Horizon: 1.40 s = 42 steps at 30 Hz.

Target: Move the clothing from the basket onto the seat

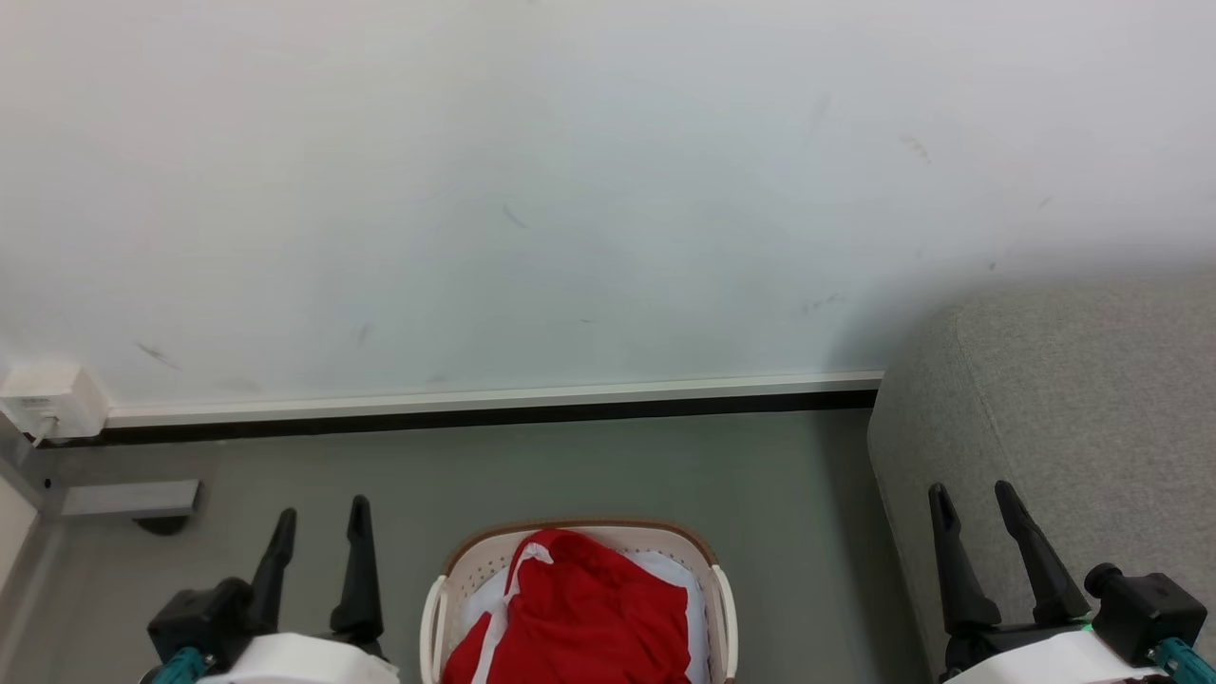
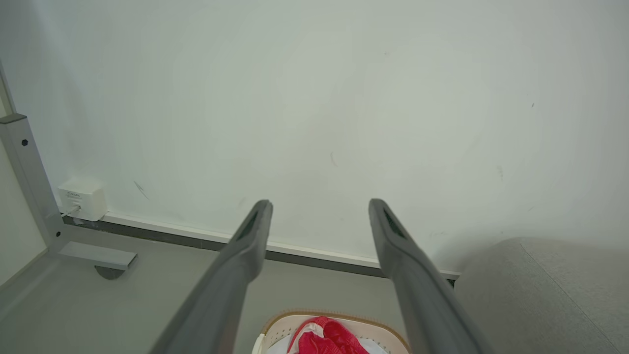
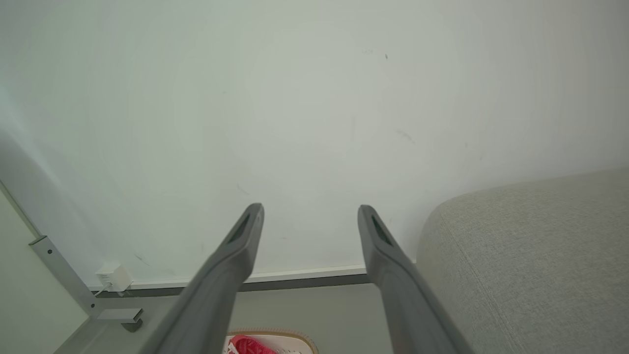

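Red clothing (image 1: 584, 613) with white trim is heaped in the cream basket (image 1: 724, 608) at the bottom centre of the head view, over a white liner. The same clothing (image 2: 327, 339) peeks in at the bottom of the left wrist view, and the clothing (image 3: 248, 345) shows low in the right wrist view too. The grey seat (image 1: 1073, 408) rises at the right. My left gripper (image 1: 321, 515) stands open to the basket's left, nothing between its fingers. My right gripper (image 1: 973, 501) stands open in front of the seat's rounded edge, also empty. Both hang above the floor, apart from the basket.
A white wall (image 1: 570, 190) with a skirting strip runs across ahead. A white socket box (image 1: 52, 399) and a grey metal frame foot (image 1: 128, 499) sit at the far left. Grey floor (image 1: 608, 465) lies between basket and wall.
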Motion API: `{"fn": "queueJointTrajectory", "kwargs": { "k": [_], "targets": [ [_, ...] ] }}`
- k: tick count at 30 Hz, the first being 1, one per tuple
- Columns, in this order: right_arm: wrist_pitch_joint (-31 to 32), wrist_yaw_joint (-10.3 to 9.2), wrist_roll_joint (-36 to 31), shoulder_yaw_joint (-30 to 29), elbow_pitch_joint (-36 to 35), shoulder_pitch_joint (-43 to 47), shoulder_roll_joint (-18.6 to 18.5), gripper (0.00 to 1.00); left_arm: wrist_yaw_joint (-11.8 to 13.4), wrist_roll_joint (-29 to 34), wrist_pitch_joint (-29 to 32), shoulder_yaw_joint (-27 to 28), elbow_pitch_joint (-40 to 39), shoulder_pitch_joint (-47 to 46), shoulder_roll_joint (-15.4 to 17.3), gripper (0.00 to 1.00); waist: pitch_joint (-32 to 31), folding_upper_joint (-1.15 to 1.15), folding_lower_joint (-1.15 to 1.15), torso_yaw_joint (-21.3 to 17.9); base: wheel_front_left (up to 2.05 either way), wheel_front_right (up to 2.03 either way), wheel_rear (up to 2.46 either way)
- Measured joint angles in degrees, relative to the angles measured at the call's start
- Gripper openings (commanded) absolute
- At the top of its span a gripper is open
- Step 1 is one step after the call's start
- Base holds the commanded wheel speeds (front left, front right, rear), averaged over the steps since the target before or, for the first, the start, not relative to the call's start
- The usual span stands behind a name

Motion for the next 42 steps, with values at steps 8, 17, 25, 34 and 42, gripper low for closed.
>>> {"fn": "queueJointTrajectory", "kwargs": {
  "k": [8, 17, 25, 34, 42],
  "targets": [
    [-1.03, 0.00, -3.39, 0.48, -0.02, -0.03, -0.03, 1.00, 0.35, 3.87, -1.02, -0.35, -0.04, 0.16, -0.02, 1.00, -0.30, 0.00, 0.00, -0.14, 0.00, 0.00, 0.00],
    [-2.09, 0.00, -7.09, 0.93, -0.24, -0.03, -0.02, 1.00, 0.41, 7.99, -1.99, -0.33, -0.30, 0.26, -0.12, 1.00, -0.42, 0.00, 0.00, -0.26, 0.00, 0.00, 0.00],
    [-3.00, 0.00, -9.51, 0.41, -0.53, -0.02, 0.05, 1.00, 0.41, 11.62, -2.92, -0.24, -0.42, 0.38, -0.25, 1.00, -0.51, 0.00, 0.00, -0.31, 0.00, 0.00, 0.00],
    [-4.01, 0.00, -12.49, 0.42, -0.99, 0.00, 0.16, 1.00, 0.33, 15.39, -3.97, -0.03, -0.59, 0.48, -0.44, 1.00, -0.59, 0.00, 0.00, -0.46, 0.00, 0.00, 0.00],
    [-4.37, 0.00, -14.16, 0.51, -1.36, 0.02, 0.23, 1.00, 0.15, 17.42, -4.38, 0.20, -0.64, 0.52, -0.67, 1.00, -0.64, 0.00, 0.00, -0.53, 0.00, 0.00, 0.00]
  ]
}}
